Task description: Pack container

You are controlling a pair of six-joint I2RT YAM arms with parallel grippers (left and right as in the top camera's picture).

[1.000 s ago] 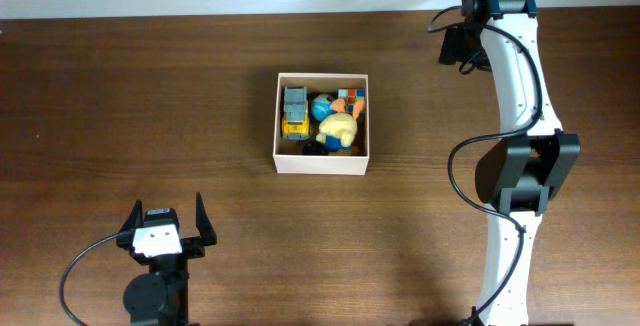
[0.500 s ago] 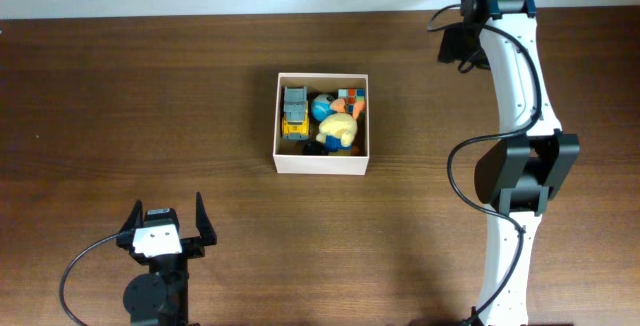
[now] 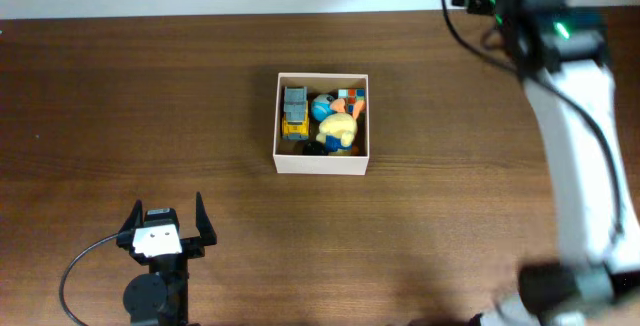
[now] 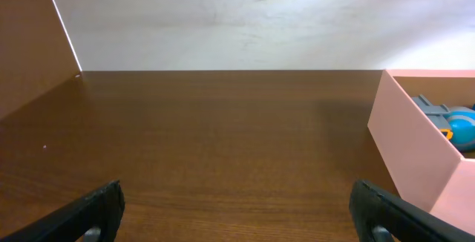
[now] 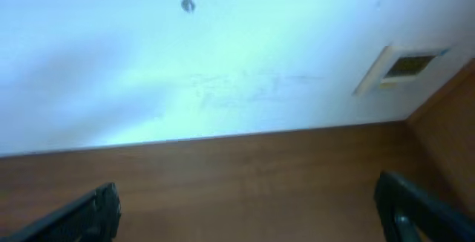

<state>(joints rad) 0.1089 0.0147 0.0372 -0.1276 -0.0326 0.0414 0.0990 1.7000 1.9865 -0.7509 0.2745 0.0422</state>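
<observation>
Container [image 3: 321, 164] holds a heap of toys [image 3: 335, 126]. R arm's just swung up, blurred, w/ R gripper [image 5: 245, 205] off past container's far-right corner, fingers spread wide, empty. L gripper [image 3: 168, 206] near-left of container, also wide open, nothing held. Packing prob. done.

Table [image 3: 150, 96]: dark brown wood grain, smooth, slight sheen. Container [image 3: 322, 163]: pale cream cardboard, matt, thin walls. Toys in container look like plastic: yellow toy [image 3: 338, 131] smooth, faintly glossy; grey truck [image 3: 294, 101] duller; blue ball [image 3: 324, 107] shiny. Left gripper [image 3: 168, 204], nearer than container: black matt plastic, white top plate. Right arm [image 3: 585, 136], right of container: white glossy shell, blurred. Wall [image 4: 260, 19] beyond container: white, matt, faint scuffs.
</observation>
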